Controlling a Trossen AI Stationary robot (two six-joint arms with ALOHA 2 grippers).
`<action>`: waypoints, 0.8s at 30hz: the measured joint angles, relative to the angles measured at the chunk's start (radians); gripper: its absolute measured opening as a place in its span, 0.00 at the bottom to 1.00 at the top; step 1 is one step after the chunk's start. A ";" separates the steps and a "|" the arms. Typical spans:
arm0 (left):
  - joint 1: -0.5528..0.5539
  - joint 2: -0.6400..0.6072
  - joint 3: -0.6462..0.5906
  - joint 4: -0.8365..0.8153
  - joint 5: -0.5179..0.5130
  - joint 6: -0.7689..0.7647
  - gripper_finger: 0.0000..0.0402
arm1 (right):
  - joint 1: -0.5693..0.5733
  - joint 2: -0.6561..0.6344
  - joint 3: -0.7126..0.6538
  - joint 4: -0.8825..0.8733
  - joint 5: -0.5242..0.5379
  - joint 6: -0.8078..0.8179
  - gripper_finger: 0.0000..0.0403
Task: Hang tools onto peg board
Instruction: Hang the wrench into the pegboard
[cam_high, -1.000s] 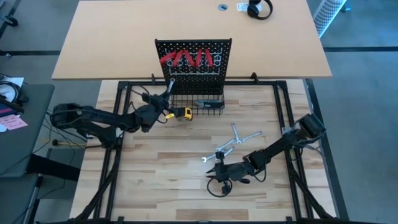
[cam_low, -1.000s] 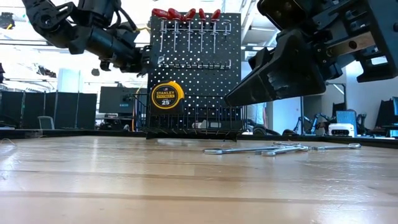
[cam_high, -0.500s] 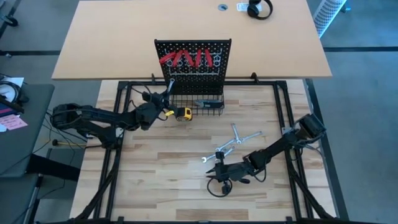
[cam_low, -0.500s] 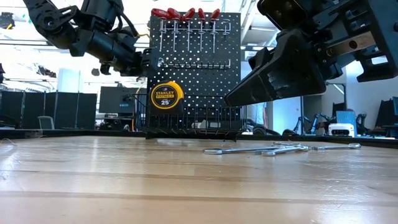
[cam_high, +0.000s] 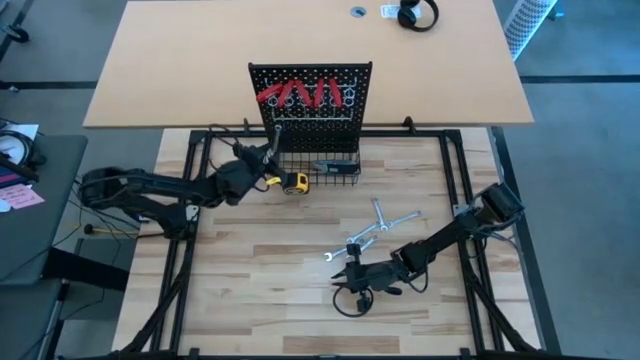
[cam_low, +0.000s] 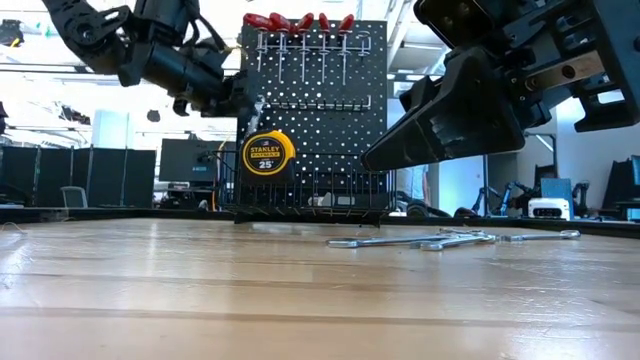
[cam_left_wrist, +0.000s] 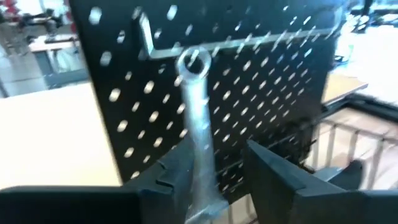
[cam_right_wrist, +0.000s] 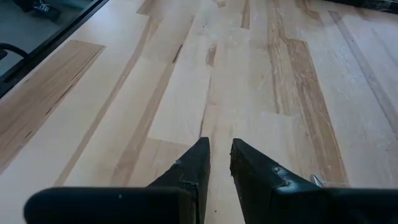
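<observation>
L gripper (cam_left_wrist: 214, 174), fingers spreading off a silver wrench (cam_left_wrist: 198, 134) hanging on the peg board (cam_left_wrist: 267, 106) hook at far left, is risking knocking it off while backing away.

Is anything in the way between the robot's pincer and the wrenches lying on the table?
Nothing visible blocks it. The right pincer hangs over bare wood beside the loose wrenches, with only open table between them. The left pincer is busy at the peg board.
</observation>
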 joint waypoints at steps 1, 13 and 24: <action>-0.006 -0.016 0.007 -0.013 0.014 0.006 0.35 | 0.001 0.000 0.000 -0.004 0.000 0.000 0.19; -0.280 -0.312 0.062 -0.546 -0.058 -0.031 0.34 | 0.025 -0.061 0.000 -0.176 0.000 -0.002 0.19; -0.831 -0.189 0.060 -0.757 -0.418 -0.359 0.23 | -0.001 -0.224 -0.124 -0.302 -0.003 -0.048 0.19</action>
